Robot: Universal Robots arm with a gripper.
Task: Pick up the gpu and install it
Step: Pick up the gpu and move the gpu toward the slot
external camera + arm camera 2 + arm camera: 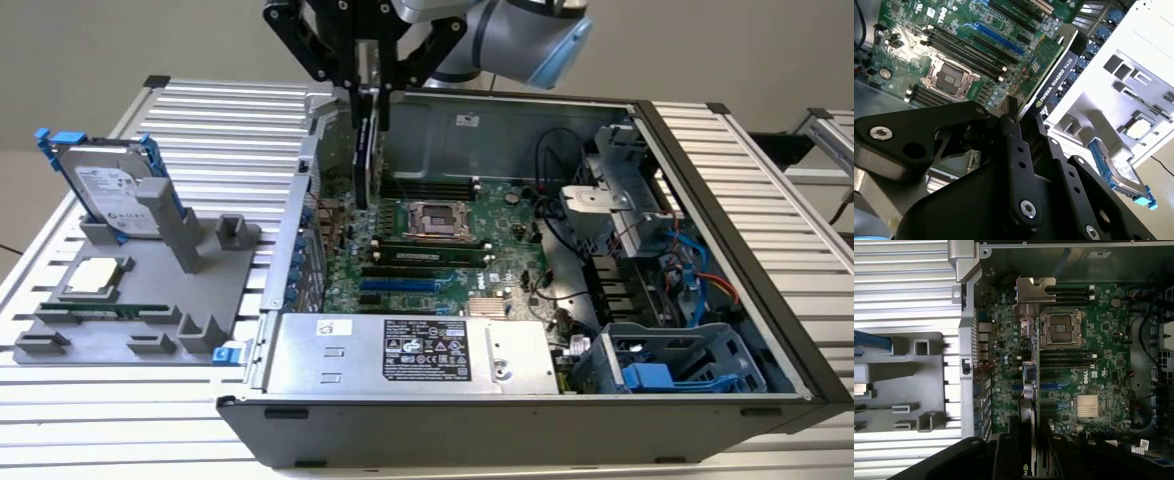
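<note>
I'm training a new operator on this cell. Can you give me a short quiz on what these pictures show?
1. True or false: the gripper is shut on the gpu.
2. The gpu hangs upright over: A) the motherboard, B) the power supply, C) the table.
3. Fill in: the hard drive stands on the gray fixture at the exterior view's ____.
Key: 1 true; 2 A; 3 left.

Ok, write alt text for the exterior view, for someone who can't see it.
The arm's claw grips the gpu on edge above the motherboard inside an open computer case. At the exterior view's left, a grey holder carries a hard drive stood on edge.
</note>
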